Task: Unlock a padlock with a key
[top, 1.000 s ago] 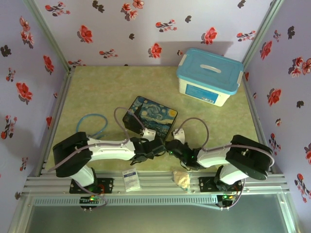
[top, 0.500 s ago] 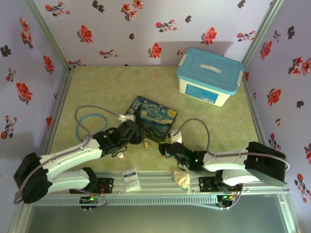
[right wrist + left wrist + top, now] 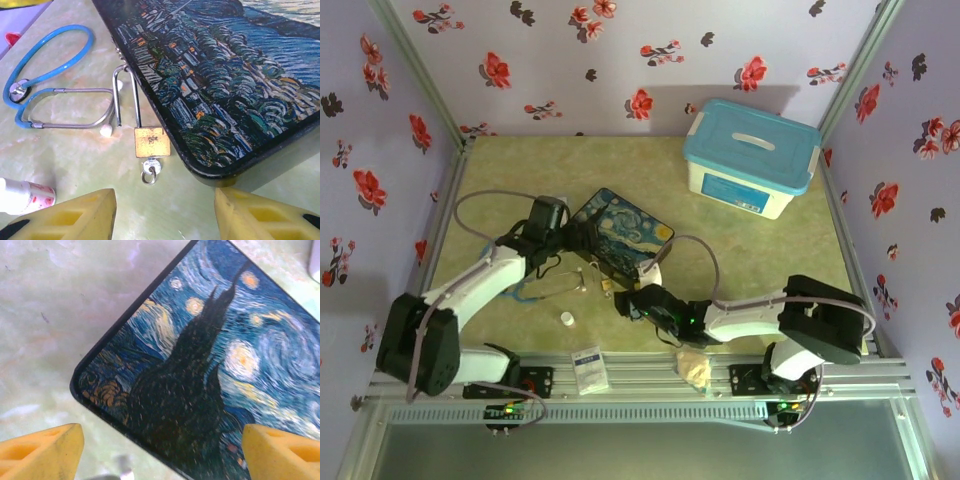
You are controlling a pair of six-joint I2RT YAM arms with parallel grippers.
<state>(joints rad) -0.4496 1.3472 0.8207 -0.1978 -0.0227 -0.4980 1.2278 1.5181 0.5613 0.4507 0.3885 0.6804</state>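
The padlock (image 3: pixel 152 142) lies flat on the table against the starry-night tin's near corner, brass body toward me. One leg of its silver shackle (image 3: pixel 126 95) stands free beside the body. The key (image 3: pixel 151 166) sticks out of the bottom of the body, with a small ring on it. From above, the padlock (image 3: pixel 606 285) is a tiny yellow speck. My right gripper (image 3: pixel 165 212) is open just short of the key, touching nothing; from above, the right gripper (image 3: pixel 624 299) sits right of the lock. My left gripper (image 3: pixel 162 455) hangs open over the tin's left corner (image 3: pixel 575 237).
The starry-night tin (image 3: pixel 625 235) lies mid-table. A stethoscope with blue tubing (image 3: pixel 50 75) lies left of the padlock, an earpiece close to the shackle. A small white cylinder (image 3: pixel 566 319) rests near the front. A blue-lidded box (image 3: pixel 750 155) stands at the back right.
Both grippers met at the front centre a second ago. The left arm has since swung back and left to the tin's corner. The right gripper has slid left toward the padlock on the table.
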